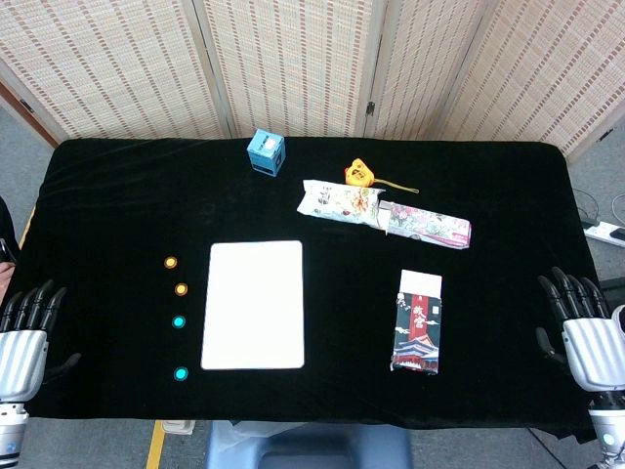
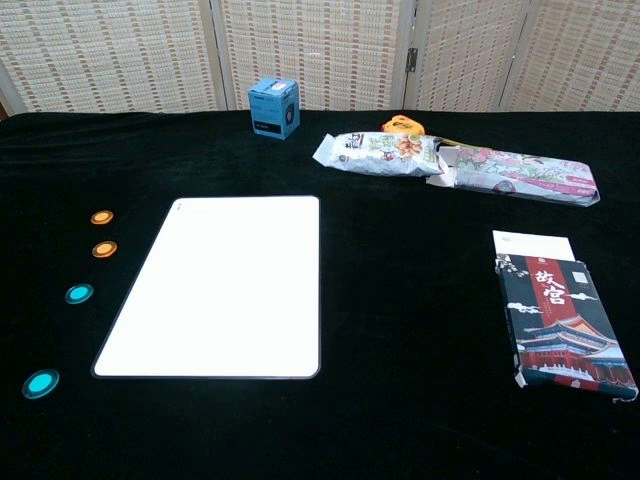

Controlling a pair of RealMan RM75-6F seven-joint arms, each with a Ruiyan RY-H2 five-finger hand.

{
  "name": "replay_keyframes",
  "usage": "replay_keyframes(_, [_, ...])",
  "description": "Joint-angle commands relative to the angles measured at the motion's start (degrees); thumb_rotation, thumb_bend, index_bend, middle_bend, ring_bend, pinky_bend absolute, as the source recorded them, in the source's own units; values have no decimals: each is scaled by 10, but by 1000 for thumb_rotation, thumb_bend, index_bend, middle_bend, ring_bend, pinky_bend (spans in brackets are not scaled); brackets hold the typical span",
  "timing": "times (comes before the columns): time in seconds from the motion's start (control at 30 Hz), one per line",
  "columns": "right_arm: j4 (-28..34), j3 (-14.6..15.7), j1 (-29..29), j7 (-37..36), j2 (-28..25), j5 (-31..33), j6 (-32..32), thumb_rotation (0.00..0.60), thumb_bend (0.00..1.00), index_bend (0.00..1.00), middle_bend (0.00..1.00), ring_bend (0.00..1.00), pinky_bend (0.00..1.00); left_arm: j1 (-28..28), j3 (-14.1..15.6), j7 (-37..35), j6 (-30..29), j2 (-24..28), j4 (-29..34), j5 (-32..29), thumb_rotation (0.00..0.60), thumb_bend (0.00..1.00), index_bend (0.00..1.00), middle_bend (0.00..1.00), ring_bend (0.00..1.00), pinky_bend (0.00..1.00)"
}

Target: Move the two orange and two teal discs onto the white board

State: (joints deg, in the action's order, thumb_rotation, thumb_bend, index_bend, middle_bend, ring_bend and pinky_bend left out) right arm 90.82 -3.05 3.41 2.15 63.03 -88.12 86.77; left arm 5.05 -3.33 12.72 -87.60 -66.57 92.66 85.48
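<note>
Two orange discs and two teal discs lie in a column on the black cloth, just left of the white board. In the chest view the orange discs and teal discs sit left of the bare white board. My left hand is held above the table's left front edge, fingers spread, holding nothing. At the right front edge my right hand is the same, open. Neither hand shows in the chest view.
A blue box stands at the back. An orange tape measure, a snack bag and a floral packet lie back right. A dark printed box lies right of the board. Folding screens stand behind the table.
</note>
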Motion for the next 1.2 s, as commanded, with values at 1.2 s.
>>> replay_keyframes(1.2, [0, 2, -8, -19, -8, -11, 14, 600, 475, 0, 0, 2, 0, 212, -87, -118, 249, -46, -141, -62, 600, 416, 351, 171, 106, 0])
